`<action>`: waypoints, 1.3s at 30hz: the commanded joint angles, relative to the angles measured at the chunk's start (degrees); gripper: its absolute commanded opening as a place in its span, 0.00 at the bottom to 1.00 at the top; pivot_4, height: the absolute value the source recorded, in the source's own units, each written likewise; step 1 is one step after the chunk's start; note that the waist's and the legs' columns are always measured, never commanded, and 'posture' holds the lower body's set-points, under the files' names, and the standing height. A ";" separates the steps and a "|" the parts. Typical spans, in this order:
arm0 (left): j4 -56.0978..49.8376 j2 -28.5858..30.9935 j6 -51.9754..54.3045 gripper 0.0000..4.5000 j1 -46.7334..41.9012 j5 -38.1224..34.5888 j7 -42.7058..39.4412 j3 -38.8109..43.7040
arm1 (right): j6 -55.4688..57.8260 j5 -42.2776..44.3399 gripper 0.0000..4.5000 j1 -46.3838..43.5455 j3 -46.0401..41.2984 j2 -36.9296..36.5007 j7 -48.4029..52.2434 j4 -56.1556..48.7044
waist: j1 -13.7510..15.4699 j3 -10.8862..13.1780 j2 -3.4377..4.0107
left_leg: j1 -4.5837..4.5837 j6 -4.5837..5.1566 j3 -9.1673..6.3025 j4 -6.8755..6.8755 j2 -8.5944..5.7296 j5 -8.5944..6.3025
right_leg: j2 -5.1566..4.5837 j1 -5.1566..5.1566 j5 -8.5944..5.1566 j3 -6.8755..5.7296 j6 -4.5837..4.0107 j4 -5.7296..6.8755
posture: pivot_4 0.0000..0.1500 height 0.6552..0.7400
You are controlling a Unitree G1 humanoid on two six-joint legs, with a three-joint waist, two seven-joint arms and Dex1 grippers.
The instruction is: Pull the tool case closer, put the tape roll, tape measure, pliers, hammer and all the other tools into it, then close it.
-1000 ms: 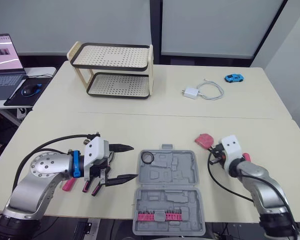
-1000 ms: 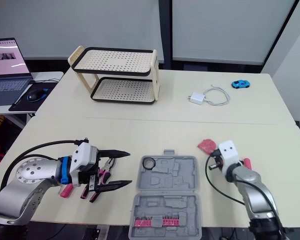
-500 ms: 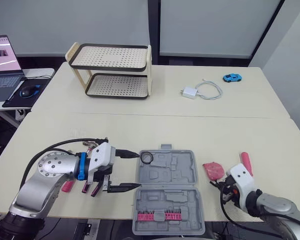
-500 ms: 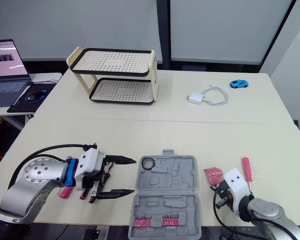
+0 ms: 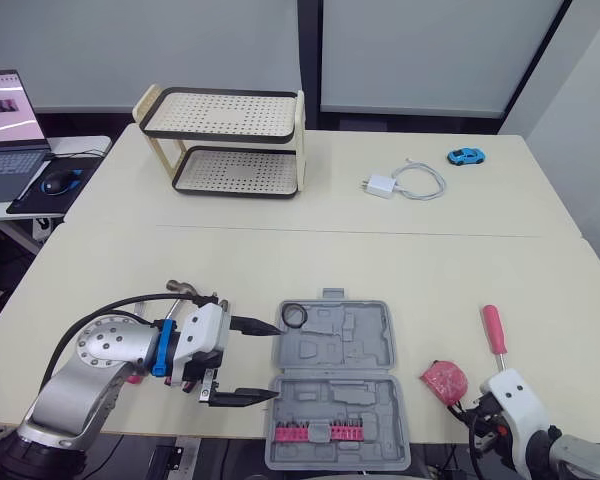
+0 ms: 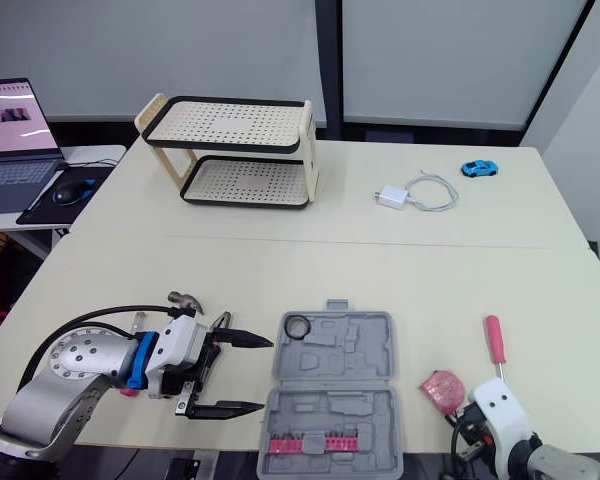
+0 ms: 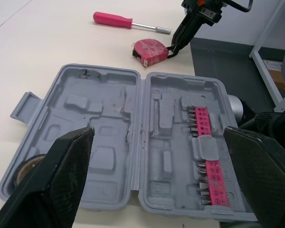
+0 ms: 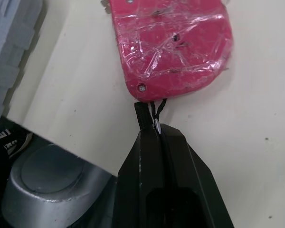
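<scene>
Pinching tape measure (image 8: 170, 45) with right claw (image 8: 155, 134)

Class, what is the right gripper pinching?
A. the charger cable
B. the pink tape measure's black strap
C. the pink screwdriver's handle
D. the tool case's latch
B: the right gripper is shut on the black strap hanging off the pink tape measure.

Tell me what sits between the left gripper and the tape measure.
The open tool case, then a strip of bare table, separates the left gripper from the tape measure; the left eye view shows it.
</scene>
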 commanded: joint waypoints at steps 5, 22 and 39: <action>-1.91 0.91 -2.38 1.00 0.43 0.04 -2.55 -1.56 | -0.41 1.24 0.00 2.18 2.82 -0.25 0.02 -4.78 | 0.02 0.00 0.00 | 0.00 0.00 -0.01 0.00 0.00 0.00 | 0.00 0.00 -0.01 0.00 0.01 0.00 | 1.00 0.94; -5.99 0.84 -4.60 1.00 4.09 -1.95 -6.74 -3.13 | 3.79 4.59 0.00 0.46 4.13 -1.83 -0.05 -7.26 | 0.23 -0.01 -0.01 | -0.01 0.00 -0.02 0.00 0.00 0.00 | 0.00 0.00 -0.05 -0.01 0.00 0.00 | 1.00 0.94; -6.10 0.39 -4.89 1.00 3.89 -2.34 -5.30 -3.47 | 14.25 15.30 0.43 -0.53 -4.82 -3.32 3.96 -12.71 | 0.35 -0.01 -0.01 | -0.01 0.00 -0.02 0.00 0.00 0.00 | 0.00 0.00 -0.06 -0.01 0.02 -0.01 | 1.00 0.94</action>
